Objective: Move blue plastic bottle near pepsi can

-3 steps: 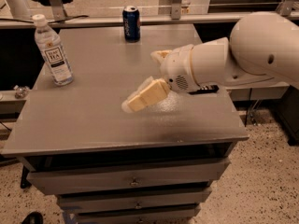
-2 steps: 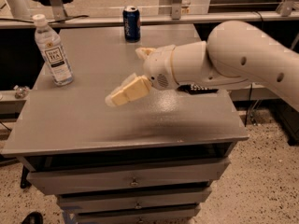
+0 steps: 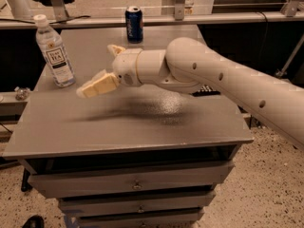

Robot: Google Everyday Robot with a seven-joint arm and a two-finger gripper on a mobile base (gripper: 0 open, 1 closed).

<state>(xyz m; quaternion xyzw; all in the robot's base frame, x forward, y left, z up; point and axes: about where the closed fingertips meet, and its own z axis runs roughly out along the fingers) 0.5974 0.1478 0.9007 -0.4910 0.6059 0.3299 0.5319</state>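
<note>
The blue plastic bottle (image 3: 54,51) stands upright near the left edge of the grey table (image 3: 142,122); it is clear, with a white cap and a white label. The pepsi can (image 3: 134,23) stands upright at the back of the table, right of the bottle. My gripper (image 3: 95,70) hovers over the table's left half, just right of the bottle and not touching it. Its cream fingers (image 3: 97,85) are spread apart and hold nothing. The white arm reaches in from the right.
A flat black packet (image 3: 207,93) lies on the right of the table, mostly hidden under the arm. The table has drawers below its front edge. A metal rail and dark gaps lie behind and to both sides.
The gripper has moved left across the table, from the middle towards the bottle. The bottle and the can have not moved.
</note>
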